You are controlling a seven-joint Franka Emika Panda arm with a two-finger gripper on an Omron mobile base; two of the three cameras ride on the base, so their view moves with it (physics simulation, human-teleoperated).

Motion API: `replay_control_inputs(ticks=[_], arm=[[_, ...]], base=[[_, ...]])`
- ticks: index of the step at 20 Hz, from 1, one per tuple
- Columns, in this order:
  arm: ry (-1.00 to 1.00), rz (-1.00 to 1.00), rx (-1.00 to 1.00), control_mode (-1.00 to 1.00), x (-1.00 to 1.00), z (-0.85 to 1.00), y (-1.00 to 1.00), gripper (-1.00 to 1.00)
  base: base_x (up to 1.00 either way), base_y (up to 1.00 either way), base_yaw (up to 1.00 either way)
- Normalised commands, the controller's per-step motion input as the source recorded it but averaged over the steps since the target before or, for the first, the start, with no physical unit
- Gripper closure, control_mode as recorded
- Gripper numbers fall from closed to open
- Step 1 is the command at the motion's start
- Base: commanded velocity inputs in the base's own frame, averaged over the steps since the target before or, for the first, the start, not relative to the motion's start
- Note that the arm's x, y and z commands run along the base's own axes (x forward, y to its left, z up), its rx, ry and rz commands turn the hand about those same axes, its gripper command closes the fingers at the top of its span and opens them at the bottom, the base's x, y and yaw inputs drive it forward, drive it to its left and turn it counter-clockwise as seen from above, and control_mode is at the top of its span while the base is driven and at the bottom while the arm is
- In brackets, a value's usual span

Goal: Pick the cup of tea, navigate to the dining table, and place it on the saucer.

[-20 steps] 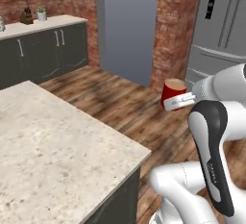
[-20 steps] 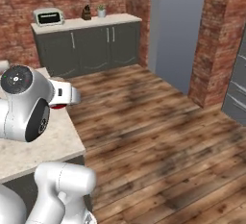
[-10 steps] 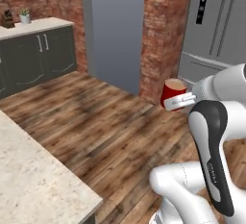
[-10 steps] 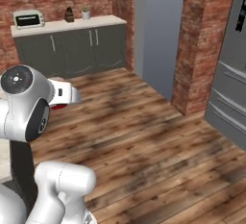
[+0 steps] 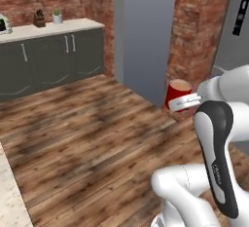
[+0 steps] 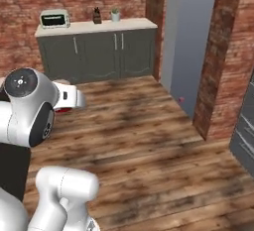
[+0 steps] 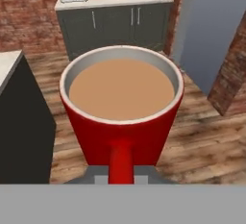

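Note:
The cup of tea (image 7: 120, 103), a red mug full of brown liquid, hangs upright in the air over the wooden floor. My gripper (image 7: 121, 176) is shut on its handle (image 7: 121, 160), which points back toward the hand. The left base view shows the cup of tea (image 5: 177, 90) in front of my gripper (image 5: 182, 103), at about the arm's elbow height. A sliver of the cup's red (image 6: 62, 109) peeks out under the hand in the right base view. One corner of the dining table (image 7: 8, 63) stands to the left, and its speckled edge (image 5: 6, 192) shows low left. The saucer is out of view.
A light counter over dark cabinets (image 6: 96, 51) runs along the brick back wall, bearing a toaster (image 6: 54, 18), a knife block and a small plant (image 6: 115, 14). A grey wall panel (image 5: 146, 31) stands between brick pillars (image 6: 223, 61). A steel fridge (image 5: 238, 31) is at the right. Wooden floor (image 5: 92, 138) lies open ahead.
The background has slid rightward in both base views as the base turned. The table has nearly left the left view. The cup stays gripped in the same pose.

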Motion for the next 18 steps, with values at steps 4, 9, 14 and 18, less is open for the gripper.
replay_control_inputs(ticks=[4,9,14,18], arm=[[0.00,0.00,0.00,1.00,0.00,0.00,0.00,1.00],[0.00,0.00,0.00,1.00,0.00,0.00,0.00,1.00],[0.00,0.00,0.00,1.00,0.00,0.00,0.00,1.00],[0.00,0.00,0.00,1.00,0.00,0.00,0.00,1.00]], base=[[0.89,-0.27,0.69],[0.87,-0.30,0.74],[0.95,-0.29,0.78],[0.99,-0.40,0.75]])
